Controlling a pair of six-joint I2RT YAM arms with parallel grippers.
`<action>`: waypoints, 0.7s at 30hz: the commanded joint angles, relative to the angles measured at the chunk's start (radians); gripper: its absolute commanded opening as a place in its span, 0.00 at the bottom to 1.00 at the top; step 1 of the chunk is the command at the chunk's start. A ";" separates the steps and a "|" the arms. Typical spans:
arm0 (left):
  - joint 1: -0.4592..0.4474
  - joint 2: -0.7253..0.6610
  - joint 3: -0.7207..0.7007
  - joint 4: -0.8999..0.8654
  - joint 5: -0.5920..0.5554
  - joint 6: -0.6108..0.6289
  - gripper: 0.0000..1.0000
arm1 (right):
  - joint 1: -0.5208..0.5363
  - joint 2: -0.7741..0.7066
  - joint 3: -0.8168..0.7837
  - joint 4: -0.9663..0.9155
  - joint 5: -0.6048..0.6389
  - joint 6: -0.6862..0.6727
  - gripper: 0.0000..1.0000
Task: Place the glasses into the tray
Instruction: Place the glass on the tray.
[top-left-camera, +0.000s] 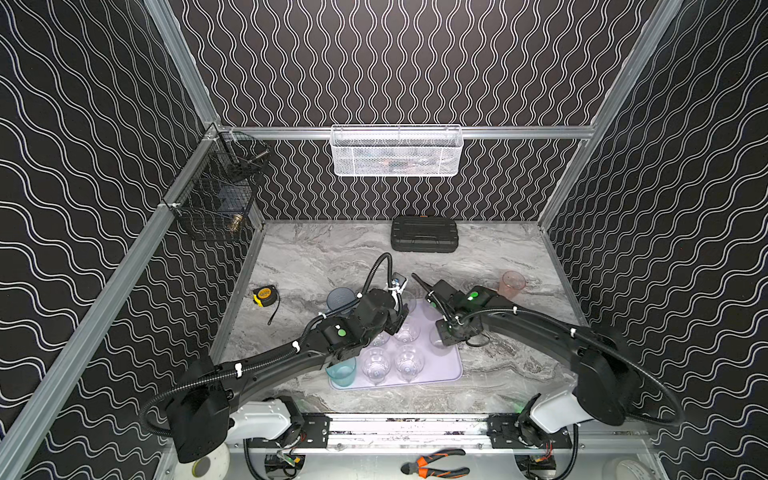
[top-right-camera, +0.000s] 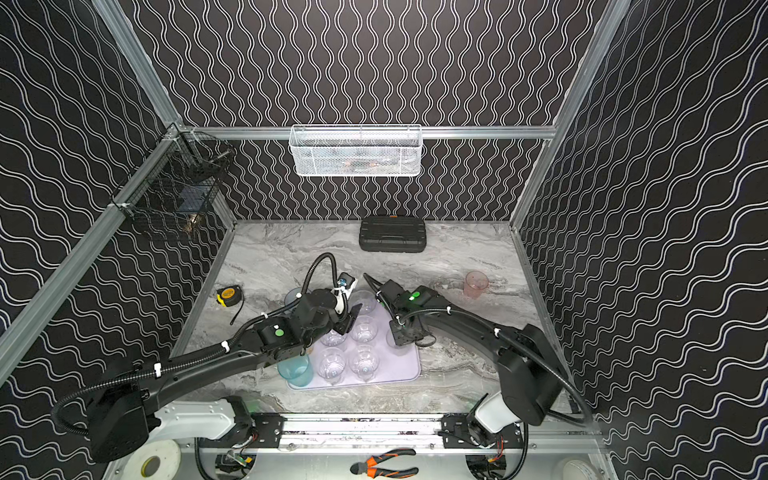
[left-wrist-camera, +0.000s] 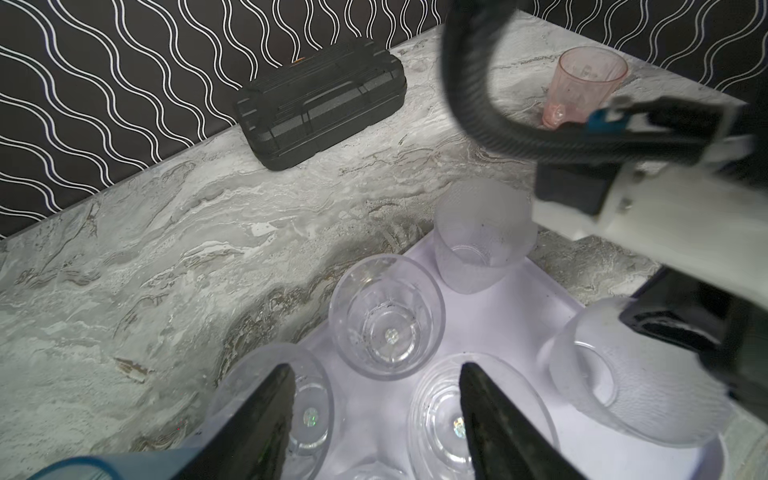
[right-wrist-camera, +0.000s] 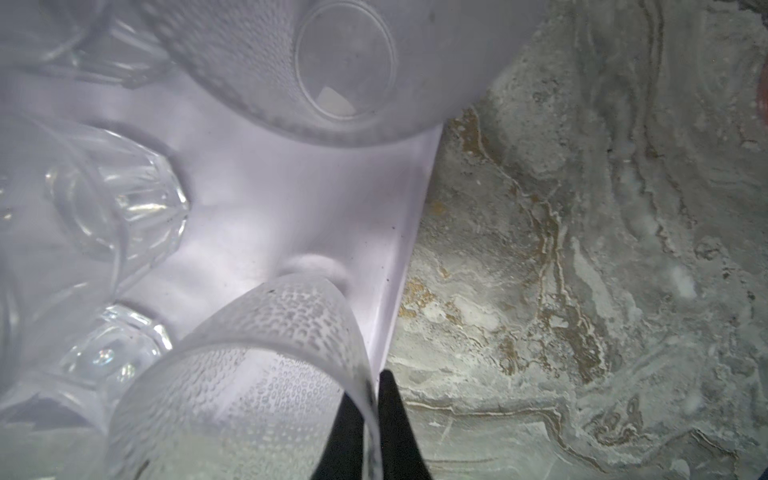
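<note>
Placing step: right tool (right-wrist-camera: 372, 390) clenched on frosted glass (right-wrist-camera: 266, 353) at 3 o'clock edge of tray (top-left-camera: 449, 365); left tool (left-wrist-camera: 377, 368) released, empty. Next, likely: set down, let go, fetch pink glass (top-left-camera: 513, 284), 1 o'clock.

A white wire mesh basket (top-left-camera: 397, 150) hangs on the back rail, above a black ribbed plastic case (top-left-camera: 424, 235) lying on the grey marbled tabletop (top-left-camera: 316, 253). A yellow tape measure (top-left-camera: 264, 295) sits near the table's left edge, and a black wire basket (top-left-camera: 220, 195) hangs on the left rail. Orange-handled pliers (top-left-camera: 436, 462) lie on the front ledge between 2 white tape rolls (top-left-camera: 208, 463).
</note>
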 joint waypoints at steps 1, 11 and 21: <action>-0.002 -0.009 -0.007 0.011 -0.019 -0.008 0.67 | 0.002 0.026 0.020 0.024 0.029 0.013 0.01; -0.002 0.010 -0.009 0.029 -0.010 -0.006 0.67 | -0.006 0.083 0.028 0.066 0.066 -0.027 0.02; -0.002 0.001 -0.028 0.027 -0.019 -0.002 0.67 | -0.027 0.098 0.045 0.067 0.047 -0.038 0.16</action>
